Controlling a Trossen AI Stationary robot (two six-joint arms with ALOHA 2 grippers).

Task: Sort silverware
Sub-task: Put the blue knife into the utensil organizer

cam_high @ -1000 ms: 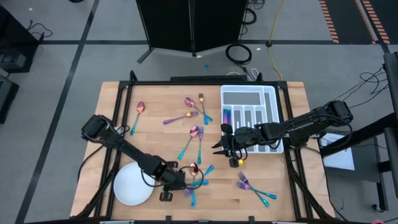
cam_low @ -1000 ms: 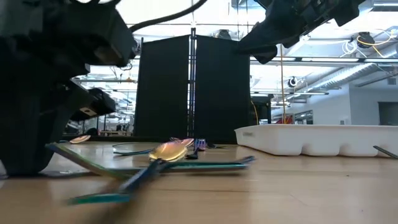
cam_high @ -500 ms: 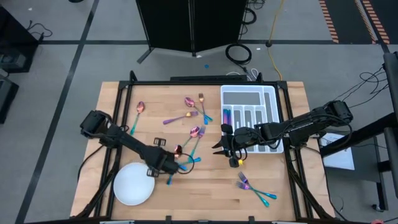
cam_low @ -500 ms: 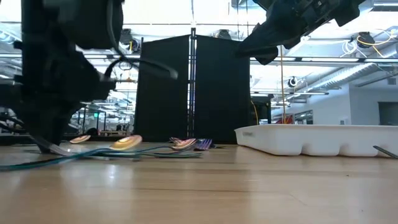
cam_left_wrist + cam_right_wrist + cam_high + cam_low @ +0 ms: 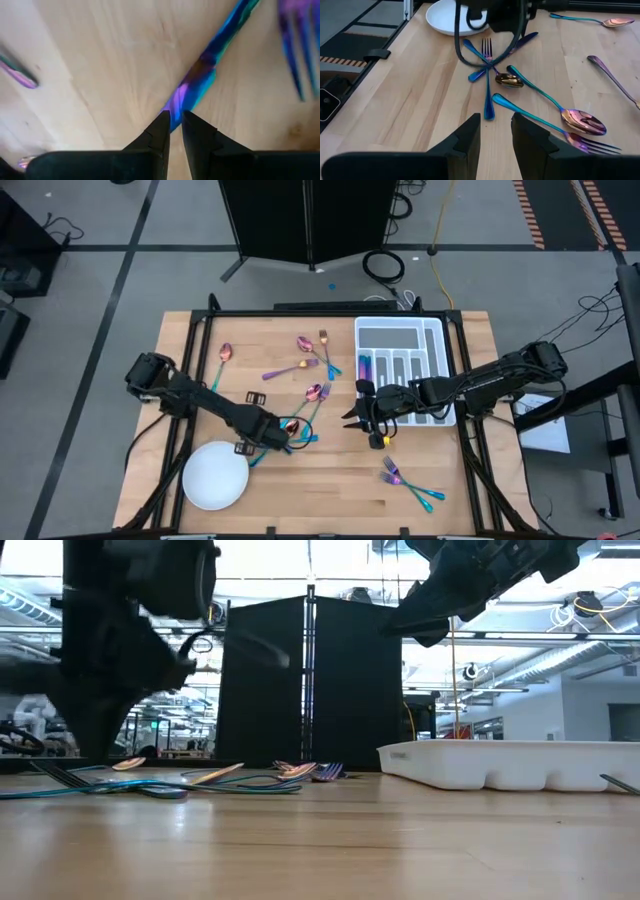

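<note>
Iridescent silverware lies scattered on the wooden table. My left gripper [image 5: 283, 442] stands just past the plate's far right, pointing steeply down, slightly open above one blue-purple piece [image 5: 200, 75] in a small crossed cluster [image 5: 489, 60] of a fork, a small spoon and other pieces. My right gripper [image 5: 350, 417] hovers open above the table, beside the white tray's [image 5: 440, 330] near left corner, with nothing between its fingers [image 5: 470, 135]. A few pieces [image 5: 366, 366] lie in the tray's narrow slots. My left gripper holds its two parted fingers over the piece's blue-purple handle [image 5: 177, 102], coming from above and pointing steeply down. The handle runs away from the fingertips low over the wood. Which kind of piece it is, and whether it rests on the table, I cannot tell.
A round white plate [image 5: 215, 475] sits near the front left. Loose spoons and forks lie at the far left [image 5: 224, 355], far middle [image 5: 312, 345] and middle [image 5: 312, 392]. Two forks [image 5: 408, 483] lie at the front right. The low view shows the tray's wall [image 5: 500, 765].
My left gripper has gone from near the table's front edge toward the far edge and leftward, rising a little and tipping steeply downward. The cluster of pieces around it has shifted along and now lies beside the plate's far right. Its fingers have stayed slightly open.
</note>
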